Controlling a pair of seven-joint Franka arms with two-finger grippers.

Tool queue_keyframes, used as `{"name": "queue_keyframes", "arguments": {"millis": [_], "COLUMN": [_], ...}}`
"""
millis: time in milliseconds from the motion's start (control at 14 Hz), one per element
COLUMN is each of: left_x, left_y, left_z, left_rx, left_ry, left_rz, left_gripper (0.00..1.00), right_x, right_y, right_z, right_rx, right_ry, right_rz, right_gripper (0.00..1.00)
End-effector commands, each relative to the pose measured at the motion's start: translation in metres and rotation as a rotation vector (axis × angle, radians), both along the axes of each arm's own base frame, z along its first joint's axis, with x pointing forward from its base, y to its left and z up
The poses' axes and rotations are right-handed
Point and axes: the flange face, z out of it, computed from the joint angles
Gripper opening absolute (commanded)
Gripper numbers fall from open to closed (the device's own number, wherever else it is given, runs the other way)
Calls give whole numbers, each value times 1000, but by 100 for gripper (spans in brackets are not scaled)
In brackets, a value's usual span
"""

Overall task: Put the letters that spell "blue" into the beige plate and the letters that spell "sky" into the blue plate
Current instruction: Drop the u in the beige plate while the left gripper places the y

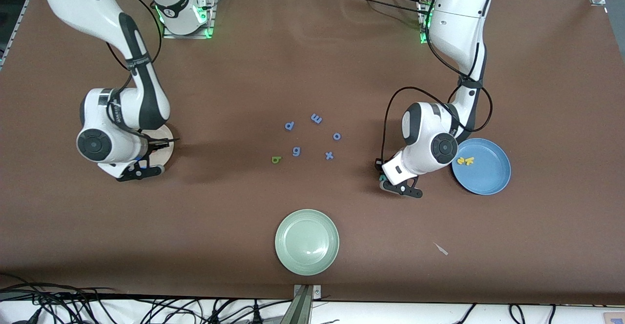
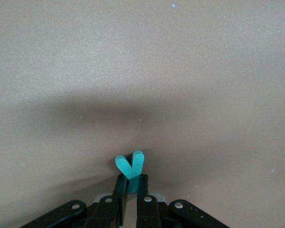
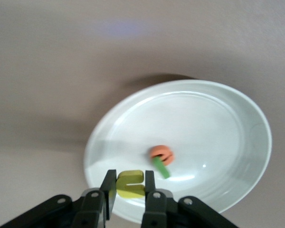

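Observation:
My left gripper is shut on the stem of the teal y, low over bare table beside the blue plate. In the front view this gripper sits on the plate's side toward the table's middle. A yellow s and k lie in the blue plate. My right gripper is over the beige plate, opening around the yellow u. The orange e and green l lie in that plate. The green b lies on the table's middle.
Blue-purple letters lie around the green b: p, m, o, g, x. A pale green plate stands nearer the front camera. A small white scrap lies beside it, toward the left arm's end.

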Motion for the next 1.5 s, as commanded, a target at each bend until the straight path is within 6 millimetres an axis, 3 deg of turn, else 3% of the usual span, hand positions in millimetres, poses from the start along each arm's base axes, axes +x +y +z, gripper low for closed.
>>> {"name": "queue_keyframes", "arguments": {"millis": [0, 143, 285, 642, 998, 1140, 1283, 1426], "left_x": [5, 5, 6, 4, -2, 0, 2, 6], "left_y": [-1, 5, 18, 111, 227, 269, 289, 291], "left_z": [4, 19, 46, 96, 84, 87, 85, 76], "left_rx": [21, 16, -12, 80, 165, 232, 238, 252], "left_ry": [-17, -5, 32, 80, 93, 89, 73, 51], "left_rz": [-25, -28, -20, -73, -254, -300, -314, -320], "left_gripper": [0, 0, 0, 0, 0, 0, 0, 0], "right_x": [5, 6, 11, 18, 20, 13, 11, 9], "right_y": [-5, 5, 17, 111, 197, 233, 265, 288], "right_z": [-5, 3, 13, 28, 30, 23, 16, 10], "right_rx": [8, 14, 15, 27, 94, 77, 72, 72], "right_ry": [-1, -10, -20, -76, -89, -87, -108, -134], "right_rz": [-3, -9, -21, -137, -385, -431, -457, -501], "right_gripper": [100, 100, 100, 100, 100, 100, 100, 100]}}
